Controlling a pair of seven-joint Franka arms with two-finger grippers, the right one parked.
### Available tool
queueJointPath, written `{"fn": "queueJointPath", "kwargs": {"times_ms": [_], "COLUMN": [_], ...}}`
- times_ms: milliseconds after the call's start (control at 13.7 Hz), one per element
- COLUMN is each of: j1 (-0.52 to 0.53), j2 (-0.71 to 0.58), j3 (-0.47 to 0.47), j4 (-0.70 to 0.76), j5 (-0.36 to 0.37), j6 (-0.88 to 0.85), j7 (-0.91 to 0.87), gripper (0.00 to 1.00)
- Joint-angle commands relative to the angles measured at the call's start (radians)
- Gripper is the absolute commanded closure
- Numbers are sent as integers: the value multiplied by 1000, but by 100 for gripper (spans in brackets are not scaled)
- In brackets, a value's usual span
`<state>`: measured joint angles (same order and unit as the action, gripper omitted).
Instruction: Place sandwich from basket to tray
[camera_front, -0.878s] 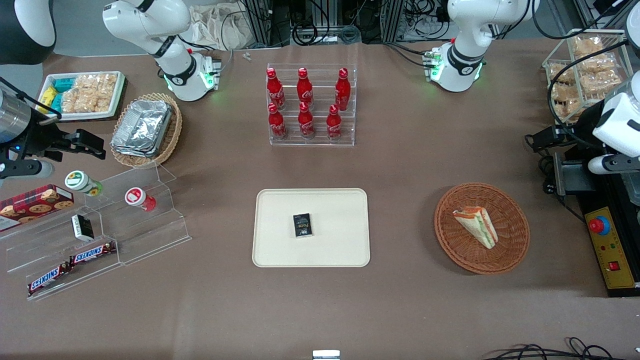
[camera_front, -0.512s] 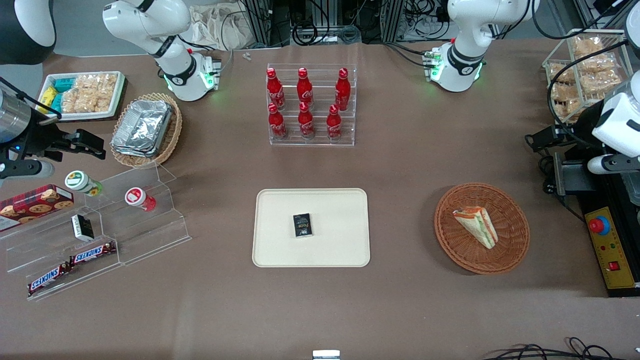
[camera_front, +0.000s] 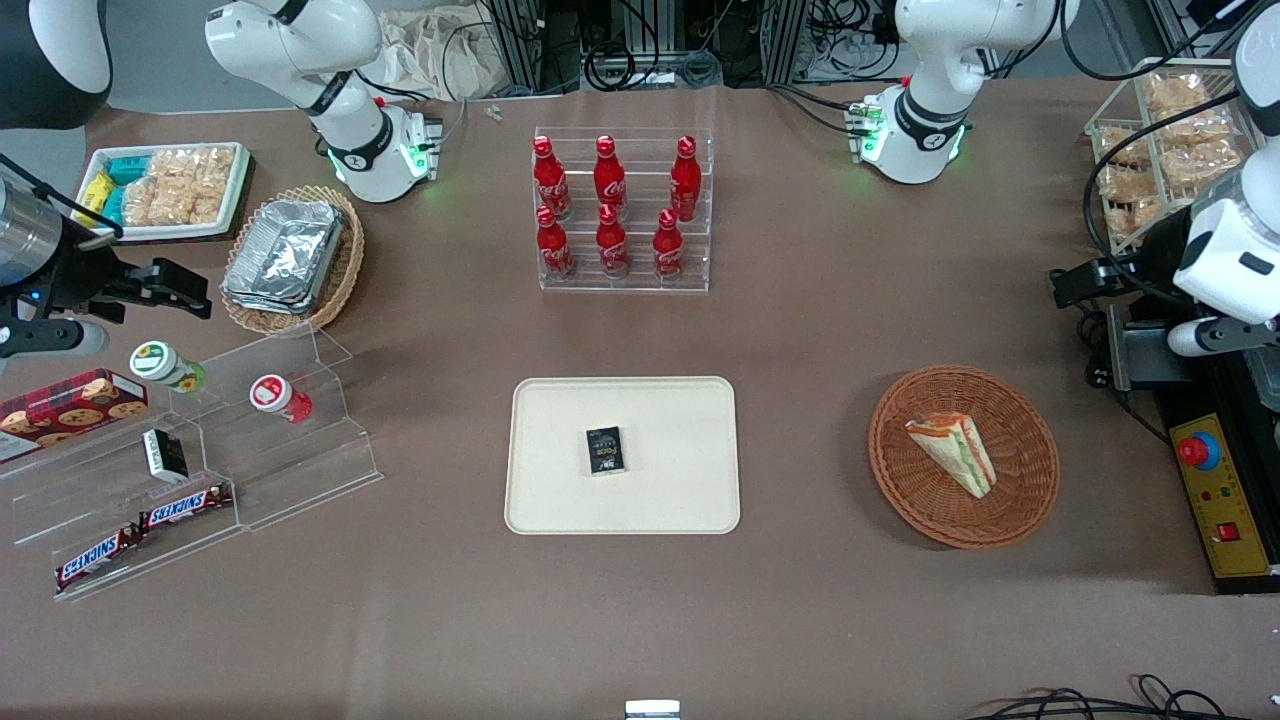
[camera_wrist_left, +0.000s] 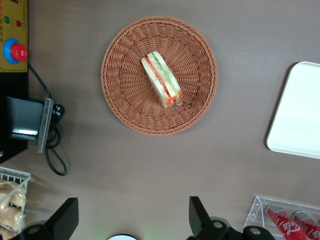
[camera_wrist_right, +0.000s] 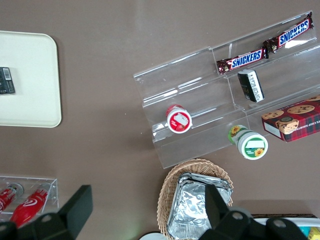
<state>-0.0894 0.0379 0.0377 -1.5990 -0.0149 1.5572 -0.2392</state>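
The gripper (camera_wrist_left: 131, 220), fingers spread wide above the table, is cut off by the left wrist picture's edge; so are the tray (camera_wrist_left: 298, 113) and the cola bottles (camera_wrist_left: 286, 226).

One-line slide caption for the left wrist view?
Open gripper hovers high above the table, apart from the sandwich lying in the wicker basket.

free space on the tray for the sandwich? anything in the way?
The tray holds only a small black packet at its middle; bare cream strips lie all round it, the widest toward either short end. Bare table separates tray and basket. The sandwich lies alone in the basket. The gripper hovers open above the table beside the basket.
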Motion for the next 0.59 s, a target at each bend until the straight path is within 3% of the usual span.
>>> {"fn": "queueJointPath", "kwargs": {"times_ms": [0, 512], "j1": [-1, -1], "j2": [-4, -1], "j3": [-4, -10], "j4": [-35, -166], "j5": [6, 6], "j6": [33, 216], "j7": [-43, -273], "gripper": [1, 1]}}
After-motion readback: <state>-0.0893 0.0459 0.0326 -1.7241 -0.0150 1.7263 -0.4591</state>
